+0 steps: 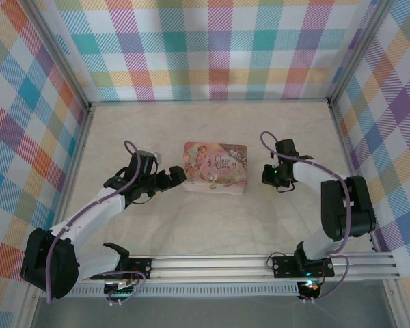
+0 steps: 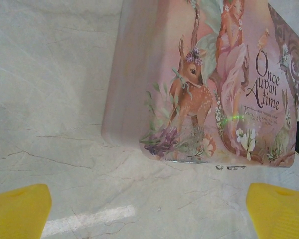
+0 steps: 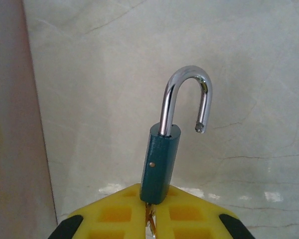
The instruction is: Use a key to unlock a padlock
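Note:
In the right wrist view the padlock [image 3: 159, 164] has a dark teal body and stands upright on the tips of my right gripper [image 3: 152, 199]. Its silver shackle [image 3: 189, 94] is swung open, the free end hanging clear of the body. The gold key [image 3: 150, 220] sticks out of the padlock's underside, and the yellow fingers [image 3: 109, 214] are shut on it. From above, the right gripper [image 1: 272, 179] sits just right of the pink tin [image 1: 215, 167]. My left gripper [image 1: 178, 174] is open beside the tin's left end, with bare table between its yellow fingertips [image 2: 20, 211].
The pink illustrated tin [image 2: 204, 84] lies flat in the middle of the marble-patterned table [image 1: 212, 225]. Checked walls close in the left, back and right sides. An aluminium rail [image 1: 260, 263] with the arm bases runs along the near edge.

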{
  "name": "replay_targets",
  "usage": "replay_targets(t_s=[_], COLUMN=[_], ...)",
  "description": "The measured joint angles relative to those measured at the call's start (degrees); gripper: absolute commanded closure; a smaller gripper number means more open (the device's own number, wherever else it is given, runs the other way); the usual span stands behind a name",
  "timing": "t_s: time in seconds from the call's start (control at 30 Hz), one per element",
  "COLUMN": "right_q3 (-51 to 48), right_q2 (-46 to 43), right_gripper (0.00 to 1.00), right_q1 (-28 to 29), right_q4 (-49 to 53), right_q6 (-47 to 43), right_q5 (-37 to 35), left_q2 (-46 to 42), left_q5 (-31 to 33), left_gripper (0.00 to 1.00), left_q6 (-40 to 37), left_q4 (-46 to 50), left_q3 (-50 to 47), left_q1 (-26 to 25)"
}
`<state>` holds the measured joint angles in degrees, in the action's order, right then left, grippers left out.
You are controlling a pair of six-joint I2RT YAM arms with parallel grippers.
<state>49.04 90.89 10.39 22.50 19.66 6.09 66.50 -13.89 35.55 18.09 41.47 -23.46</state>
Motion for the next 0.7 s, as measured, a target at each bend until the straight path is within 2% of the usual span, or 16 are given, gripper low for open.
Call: replay_targets(t_s=[0.1, 0.17, 0.3, 0.5, 0.53, 0.57, 0.7], right_q3=[-0.24, -0.31, -0.55, -0.72, -0.72, -0.72, -0.2], right_q2=[0.13, 0.13, -0.92, -7.69, -9.35, -10.99, -16.2], right_gripper=[0.78, 0.69, 0.62, 0.43, 0.3, 0.0, 0.0], right_q1=[-0.59, -0.85, -1.53, -2.16, -2.19, -2.19, -2.19], right_q4=[-0.48, -0.63, -0.57, 1.42, 1.86, 2.36, 4.2], right_q6=[0.85, 1.18, 1.4, 1.51, 1.55, 1.79, 1.44], right_q5=[-0.02, -0.22, -0.96, -3.26, -3.72, -4.17, -5.92], left_q2=[0.0, -0.02, -0.44, -1.81, -2.08, -2.32, -2.89], left_q5=[0.11, 0.55, 1.62, 3.8, 4.5, 5.18, 8.98], left_gripper=[0.0, 0.0, 0.0, 0.0, 0.0, 0.0, 0.0], left_q6=[0.0, 0.07, 0.42, 0.66, 0.66, 0.66, 0.52], left_q4=[0.0, 0.0, 0.02, 0.94, 1.4, 1.77, 4.66], left_q3=[0.0, 0.0, 0.0, 0.0, 0.02, 0.04, 1.62], left_q1=[0.0, 0.0, 0.04, 0.35, 0.48, 0.7, 1.36])
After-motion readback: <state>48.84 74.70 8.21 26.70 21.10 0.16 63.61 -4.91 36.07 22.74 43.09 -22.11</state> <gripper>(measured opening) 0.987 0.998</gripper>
